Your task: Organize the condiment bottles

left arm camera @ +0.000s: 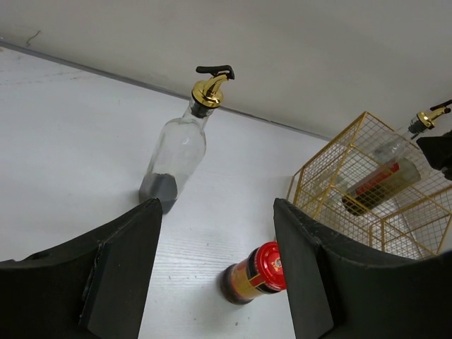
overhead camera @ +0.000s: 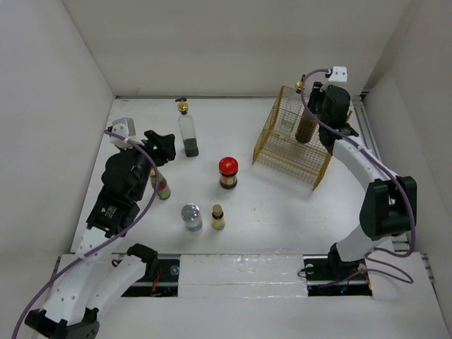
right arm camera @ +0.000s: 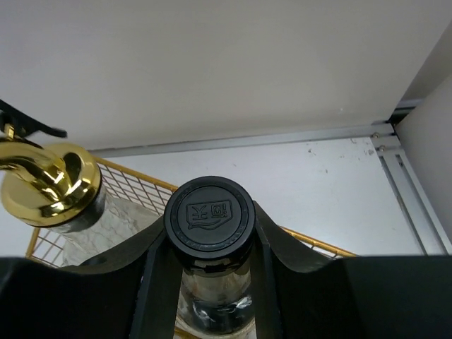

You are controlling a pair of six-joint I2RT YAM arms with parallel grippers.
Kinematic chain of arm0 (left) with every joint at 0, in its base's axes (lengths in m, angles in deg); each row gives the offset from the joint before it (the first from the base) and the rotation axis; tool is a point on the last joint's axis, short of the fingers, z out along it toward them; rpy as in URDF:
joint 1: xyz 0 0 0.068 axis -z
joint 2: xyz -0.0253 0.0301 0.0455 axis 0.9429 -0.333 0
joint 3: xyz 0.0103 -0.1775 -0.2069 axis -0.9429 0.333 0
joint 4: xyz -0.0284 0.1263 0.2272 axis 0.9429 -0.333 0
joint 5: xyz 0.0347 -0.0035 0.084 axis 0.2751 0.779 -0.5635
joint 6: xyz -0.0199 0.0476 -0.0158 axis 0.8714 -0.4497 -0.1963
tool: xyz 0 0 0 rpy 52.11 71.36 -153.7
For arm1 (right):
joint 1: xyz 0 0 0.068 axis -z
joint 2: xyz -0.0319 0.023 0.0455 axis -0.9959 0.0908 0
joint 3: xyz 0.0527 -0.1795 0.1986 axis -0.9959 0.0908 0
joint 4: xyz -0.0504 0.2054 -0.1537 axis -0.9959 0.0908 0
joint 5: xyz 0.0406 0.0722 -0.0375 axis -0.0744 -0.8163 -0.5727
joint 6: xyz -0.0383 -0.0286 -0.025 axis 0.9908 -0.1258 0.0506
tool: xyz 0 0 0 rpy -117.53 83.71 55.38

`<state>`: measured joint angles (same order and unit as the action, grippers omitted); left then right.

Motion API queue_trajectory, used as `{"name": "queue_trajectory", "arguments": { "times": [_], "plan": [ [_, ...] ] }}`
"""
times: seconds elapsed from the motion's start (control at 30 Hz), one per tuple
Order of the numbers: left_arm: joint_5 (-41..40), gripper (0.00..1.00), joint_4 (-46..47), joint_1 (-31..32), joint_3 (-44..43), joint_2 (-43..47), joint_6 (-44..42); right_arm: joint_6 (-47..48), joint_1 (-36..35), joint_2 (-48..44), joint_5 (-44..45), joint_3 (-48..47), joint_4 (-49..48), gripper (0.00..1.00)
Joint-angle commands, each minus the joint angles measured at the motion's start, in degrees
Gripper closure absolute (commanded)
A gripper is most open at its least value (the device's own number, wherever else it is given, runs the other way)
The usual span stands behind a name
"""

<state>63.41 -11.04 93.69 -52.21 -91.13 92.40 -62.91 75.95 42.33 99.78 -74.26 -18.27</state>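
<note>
Five bottles are standing loose on the table (overhead camera: 282,212) and two are sitting in the basket (overhead camera: 282,159), so the sorting is looking partly done.

The left arm is reaching from its base toward 1 o'clock, elbow bent. The left gripper (overhead camera: 167,147) is hanging with its fingers apart, holding nothing, and facing the tall bottle (overhead camera: 188,133) at its 1 o'clock. The colourful bottle (overhead camera: 162,185) is standing close by at the gripper's 6 o'clock.

Nearer the bases, the silver jar (overhead camera: 191,217) and yellow bottle (overhead camera: 218,217) are standing side by side, with the red jar (overhead camera: 228,172) at their 12 o'clock.

At the table's 2 o'clock, the basket is holding a second tall bottle (right arm camera: 53,187). The right arm is arching up and over toward 11 o'clock, wrist nearly level. The right gripper (right arm camera: 209,254) is clamping the dark jar (right arm camera: 209,212) just under its cap, inside the basket. I cannot tell whether the jar is resting on the basket floor.

Placing this jar is probably the step in hand. Next, the gripper is needing to release and rise straight up, clear of the wires and the neighbouring spout.
</note>
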Motion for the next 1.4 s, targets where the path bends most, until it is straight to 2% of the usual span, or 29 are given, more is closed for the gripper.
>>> {"name": "queue_trajectory", "arguments": {
  "times": [0.0, 0.17, 0.37, 0.4, 0.47, 0.53, 0.63, 0.8, 0.87, 0.9, 0.93, 1.0, 1.03, 1.07, 1.17, 1.2, 1.23, 1.37],
  "plan": [
    [0.8, 0.40, 2.5, -0.2, 0.3, 0.2, -0.8, 0.0, -1.5, -0.8, 2.8, -0.2, -11.7, 0.91],
    [0.8, 0.40, 2.5, -0.2, 0.3, 0.2, -0.8, -0.5, -2.1, -0.2, 3.8, 2.2, -12.2, 0.86],
    [0.8, 0.40, 2.5, -0.2, 0.3, 0.2, -0.8, -2.1, -2.1, -0.2, 5.0, 3.4, -12.2, 0.54],
    [0.8, 0.40, 2.5, -0.2, 0.3, 0.2, -0.8, -2.7, -2.1, -0.8, 5.0, 3.4, -12.2, 0.44],
    [1.3, 0.40, 2.5, -0.2, 0.3, 0.2, -0.8, -2.7, -2.1, -1.5, 5.0, 1.9, -9.6, 0.33],
    [1.3, 0.40, 2.5, -0.2, 0.3, 0.2, -0.8, -2.7, -1.5, -2.9, 5.0, -1.1, -7.3, 0.24],
    [1.3, 0.40, 2.5, -0.2, 0.3, 0.2, -0.8, -2.7, -0.9, -5.4, 3.8, -4.8, -3.2, 0.17],
    [0.8, 0.39, 2.5, -0.2, 0.3, 0.2, -0.8, -3.2, -0.4, -11.8, -0.3, -6.1, 0.5, 0.14],
    [0.8, 0.39, 2.5, -0.2, 0.3, 0.2, -0.8, -3.2, -0.9, -13.8, -7.5, -4.8, 0.5, 0.19],
    [0.8, 0.39, 2.5, -0.2, 0.3, 0.2, -0.8, -2.7, -0.9, -14.6, -11.3, -4.8, 0.5, 0.33],
    [0.8, 0.39, 2.5, -0.2, 0.3, 0.2, -0.8, -2.1, -1.7, -14.6, -19.8, -4.8, 0.5, 0.46],
    [0.8, 0.39, 2.5, -0.2, 0.3, 0.2, -0.8, -1.1, -4.3, -14.6, -29.2, -7.2, 0.5, 0.68],
    [0.8, 0.39, 2.5, -0.2, 0.3, 0.2, -0.8, 0.3, -5.6, -11.9, -33.8, -8.3, 1.3, 0.71],
    [0.8, 0.39, 2.5, -0.2, 0.3, 0.2, -0.8, 0.8, -8.4, -10.5, -41.5, -9.5, 2.0, 0.71],
    [-0.6, 0.39, 2.5, -0.2, 0.3, 0.8, -0.8, 2.0, -13.0, -3.6, -48.8, -13.5, 2.0, 0.65],
    [-1.4, 0.39, 1.9, -0.2, 0.3, 1.5, -0.8, 2.0, -15.7, -1.6, -52.0, -14.7, 2.0, 0.61],
    [-2.0, 0.39, 1.9, -0.2, 0.3, 2.0, -0.8, 2.0, -17.0, 0.5, -53.3, -17.3, 2.5, 0.52],
    [-3.8, 0.39, 1.9, -0.2, 0.3, 3.2, -0.8, 2.0, -22.5, 11.3, -56.3, -23.6, 3.6, 0.34]
  ]
}}
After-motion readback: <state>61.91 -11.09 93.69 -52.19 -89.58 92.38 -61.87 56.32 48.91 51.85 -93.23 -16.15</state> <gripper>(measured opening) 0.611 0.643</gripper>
